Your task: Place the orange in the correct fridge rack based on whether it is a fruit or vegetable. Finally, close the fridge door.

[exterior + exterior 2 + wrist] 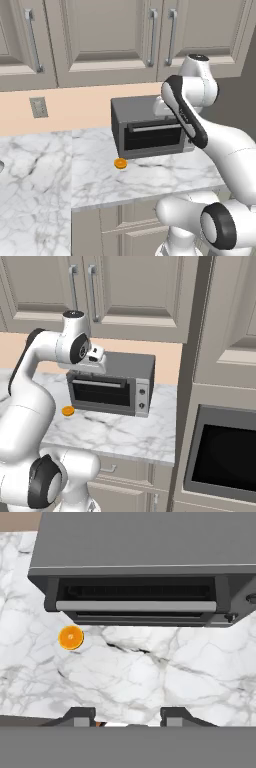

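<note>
Resting on the marble bench (150, 677) before the toaster oven (140, 562), the orange (70, 637) awaits pickup. Fingers (82, 716) hover high above, parted, empty.

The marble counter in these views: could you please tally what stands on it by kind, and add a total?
Oranges: 1, the orange on the marble counter, in front of the toaster oven's left corner.
Toaster ovens: 1, the toaster oven, door shut.
Total: 2.
</note>
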Available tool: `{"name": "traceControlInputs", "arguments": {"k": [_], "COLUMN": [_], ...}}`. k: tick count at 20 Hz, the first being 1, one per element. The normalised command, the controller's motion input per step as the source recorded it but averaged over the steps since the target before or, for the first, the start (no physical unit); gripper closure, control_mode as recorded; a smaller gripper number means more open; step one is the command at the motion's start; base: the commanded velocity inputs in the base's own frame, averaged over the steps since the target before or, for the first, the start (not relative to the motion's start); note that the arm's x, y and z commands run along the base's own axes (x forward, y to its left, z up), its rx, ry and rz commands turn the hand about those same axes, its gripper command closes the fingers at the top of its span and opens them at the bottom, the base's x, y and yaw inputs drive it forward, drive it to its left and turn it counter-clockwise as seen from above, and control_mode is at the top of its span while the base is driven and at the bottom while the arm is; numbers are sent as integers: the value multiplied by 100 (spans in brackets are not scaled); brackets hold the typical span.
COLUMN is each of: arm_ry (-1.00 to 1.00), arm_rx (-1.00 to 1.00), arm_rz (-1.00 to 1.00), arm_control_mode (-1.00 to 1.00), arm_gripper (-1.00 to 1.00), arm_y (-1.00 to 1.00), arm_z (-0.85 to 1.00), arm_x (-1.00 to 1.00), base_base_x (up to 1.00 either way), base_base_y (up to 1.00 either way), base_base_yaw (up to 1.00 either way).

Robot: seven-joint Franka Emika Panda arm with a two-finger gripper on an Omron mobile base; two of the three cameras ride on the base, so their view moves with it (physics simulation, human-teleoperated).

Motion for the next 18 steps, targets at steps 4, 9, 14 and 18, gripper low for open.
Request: {"name": "traceControlInputs", "arguments": {"k": [4,9,14,18], "arm_ry": [0,0,-1,0], "arm_rx": [-3,-8,-1,0], "arm_rz": [0,0,0,0], "arm_control_mode": [-100,-100,-100,-100], "arm_gripper": [-100,-100,-100,-100], "arm_y": [19,63,45,43], "arm_z": [-19,-41,-35,-59], "arm_x": [0,0,0,0], "base_base_x": [0,0,0,0], "base_base_y": [0,0,0,0], "base_base_yaw": [0,0,0,0]}}
